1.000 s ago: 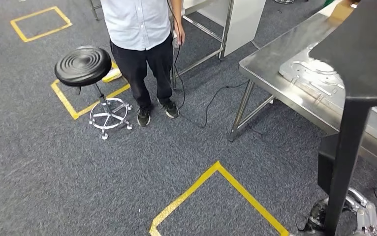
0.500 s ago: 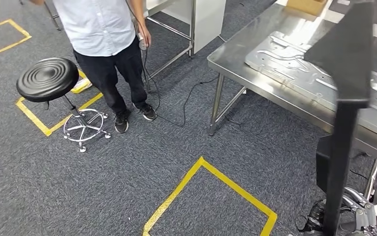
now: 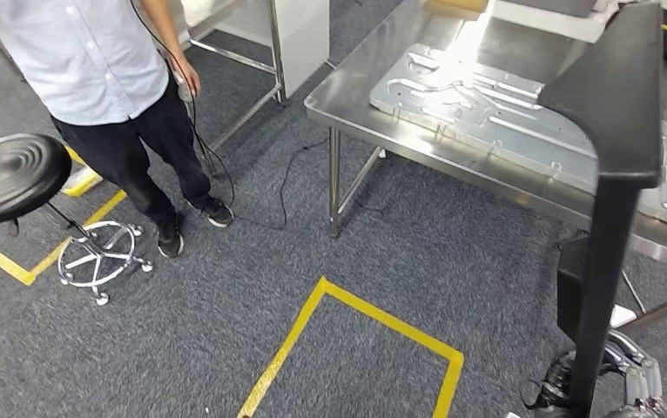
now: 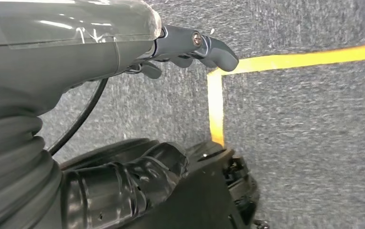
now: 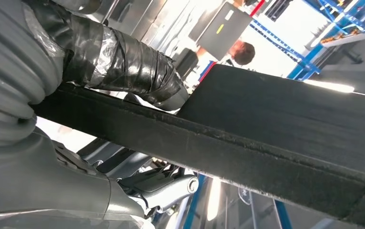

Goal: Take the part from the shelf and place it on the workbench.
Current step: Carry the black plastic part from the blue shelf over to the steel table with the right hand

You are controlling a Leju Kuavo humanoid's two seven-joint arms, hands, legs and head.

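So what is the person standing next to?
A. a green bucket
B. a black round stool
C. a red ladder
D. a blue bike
B: the person stands on the grey carpet right beside a black round stool with a shiny wheeled base.

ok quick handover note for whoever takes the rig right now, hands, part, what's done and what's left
Right hand: holds the black part upright by its lower end.
Left hand: holds nothing, hangs over the carpet by the yellow floor tape.
Workbench: ahead on the right, metal plates lying on it.
Done: part is off the shelf.
Left: get to the workbench and set the part down.
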